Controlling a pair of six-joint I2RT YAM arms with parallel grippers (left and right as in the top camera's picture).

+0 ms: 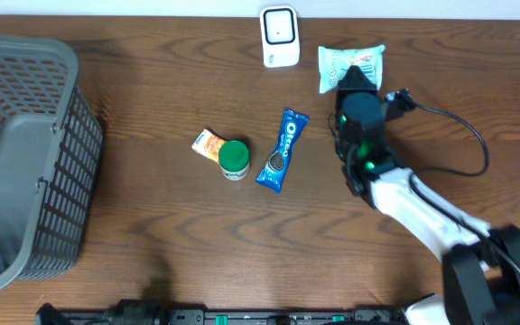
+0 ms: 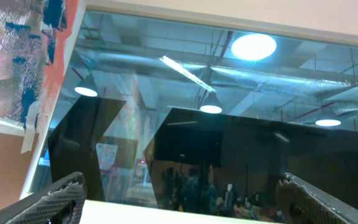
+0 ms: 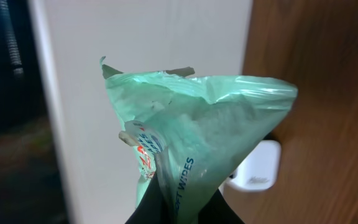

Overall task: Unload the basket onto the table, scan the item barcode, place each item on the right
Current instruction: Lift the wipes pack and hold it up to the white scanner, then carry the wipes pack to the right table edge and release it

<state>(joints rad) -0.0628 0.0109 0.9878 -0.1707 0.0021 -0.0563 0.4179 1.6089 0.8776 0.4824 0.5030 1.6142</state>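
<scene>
- Grey plastic basket (image 1: 21,162): at the table's left edge, well apart from the work.
- Right gripper (image 1: 357,86): clamped tight on the green wet wipes pack (image 3: 210,134), holding it near the white barcode scanner (image 1: 279,37) at the table's far edge; pickup judged done, the scan itself apparently left.
- Left gripper (image 2: 179,199): fully spread, empty, aimed away from the table.
- Oreo packet (image 1: 282,150), green-lidded jar (image 1: 235,158): lying mid-table.

Dark wood-grain table (image 1: 152,217) against a white wall (image 3: 104,37) — round ceiling lamps (image 2: 253,46) glow overhead.
</scene>
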